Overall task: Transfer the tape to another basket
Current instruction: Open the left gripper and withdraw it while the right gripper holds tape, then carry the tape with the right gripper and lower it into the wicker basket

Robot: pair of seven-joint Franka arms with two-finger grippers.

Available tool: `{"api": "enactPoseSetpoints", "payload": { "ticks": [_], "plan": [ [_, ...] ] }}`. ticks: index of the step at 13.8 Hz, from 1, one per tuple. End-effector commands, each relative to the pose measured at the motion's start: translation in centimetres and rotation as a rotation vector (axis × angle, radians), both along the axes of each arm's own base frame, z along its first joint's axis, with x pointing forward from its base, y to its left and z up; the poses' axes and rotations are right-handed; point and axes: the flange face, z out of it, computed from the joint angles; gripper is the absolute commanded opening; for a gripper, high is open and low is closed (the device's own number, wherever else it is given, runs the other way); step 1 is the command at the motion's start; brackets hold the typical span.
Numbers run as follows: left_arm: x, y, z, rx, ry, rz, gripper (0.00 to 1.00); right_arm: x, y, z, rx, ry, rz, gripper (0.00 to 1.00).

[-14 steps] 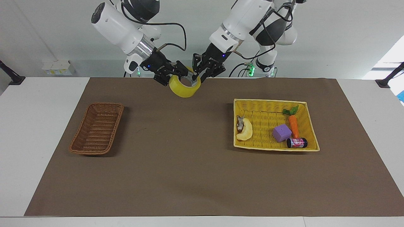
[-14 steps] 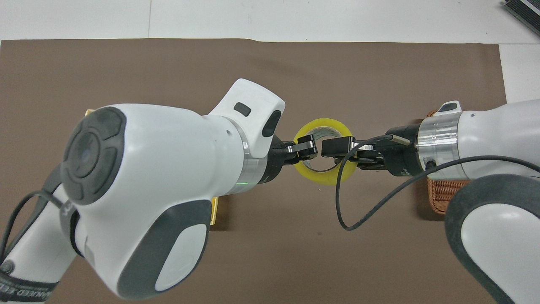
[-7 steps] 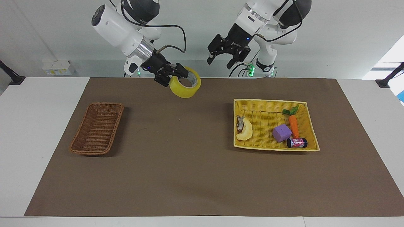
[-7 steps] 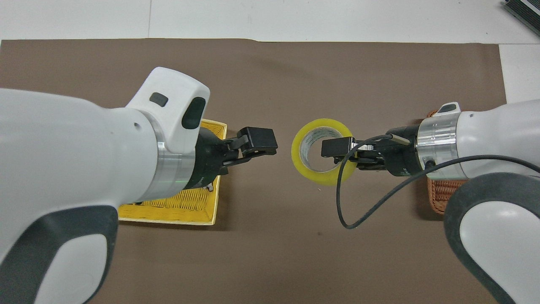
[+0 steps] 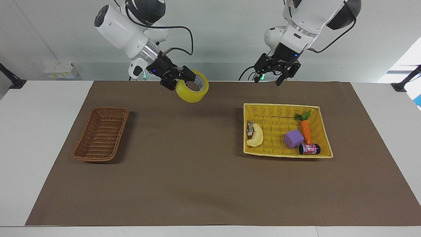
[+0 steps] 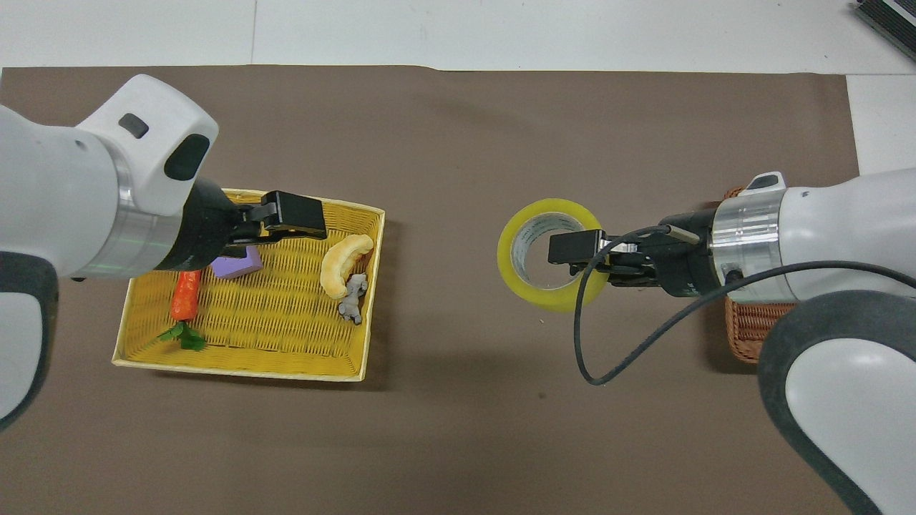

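Note:
The tape is a yellow roll with a pale core, held in the air over the mat's middle, near the robots' edge. My right gripper is shut on its rim, one finger inside the core. In the overhead view the tape hangs from the right gripper. The brown wicker basket lies empty toward the right arm's end; in the overhead view the basket is mostly hidden by that arm. My left gripper is open and empty, up over the yellow basket, also shown from overhead.
The yellow basket toward the left arm's end holds a carrot, a purple cube, a banana and a small can. A brown mat covers the table.
My left gripper let go of the tape and drew back toward its own end, now over the yellow basket. My right gripper keeps the tape, almost in the same spot.

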Motion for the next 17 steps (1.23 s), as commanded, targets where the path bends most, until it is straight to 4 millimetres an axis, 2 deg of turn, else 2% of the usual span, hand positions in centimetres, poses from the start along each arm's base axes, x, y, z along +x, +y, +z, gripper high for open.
{"api": "enactPoseSetpoints", "payload": {
  "ticks": [1, 4, 6, 7, 8, 9, 10, 13, 17],
  "plan": [
    [-0.2, 5.1, -1.7, 0.099, 0.028, -0.050, 1.00, 0.5, -1.9, 1.7, 0.036, -0.013, -0.039, 0.00],
    [0.2, 11.3, -2.6, 0.177, 0.042, -0.097, 1.00, 0.9, -4.2, 2.7, 0.039, -0.012, -0.053, 0.00],
    [0.4, 14.8, -4.2, 0.214, 0.066, -0.129, 1.00, 1.1, -7.0, 3.3, 0.041, -0.016, -0.043, 0.00],
    [0.4, 15.5, -5.1, 0.229, 0.082, -0.130, 1.00, 1.1, -8.6, 3.6, 0.058, -0.012, -0.022, 0.00],
    [0.5, 16.3, -6.3, 0.228, 0.103, -0.118, 1.00, 1.0, -11.4, 3.6, 0.087, -0.019, -0.011, 0.00],
    [0.6, 18.2, -6.4, 0.225, 0.118, -0.083, 1.00, 0.6, -13.9, 3.3, 0.094, -0.020, 0.016, 0.00],
    [0.8, 19.3, -6.0, 0.225, 0.122, -0.067, 1.00, -0.1, -16.7, 3.1, 0.095, -0.017, 0.046, 0.00],
    [1.8, 19.8, -4.5, 0.206, 0.142, -0.072, 1.00, -2.5, -22.6, 2.7, 0.058, -0.014, 0.126, 0.00],
    [3.4, 19.8, -3.8, 0.232, 0.154, -0.105, 1.00, -4.6, -29.5, 2.3, -0.052, -0.013, 0.099, 0.00]
  ]
}}
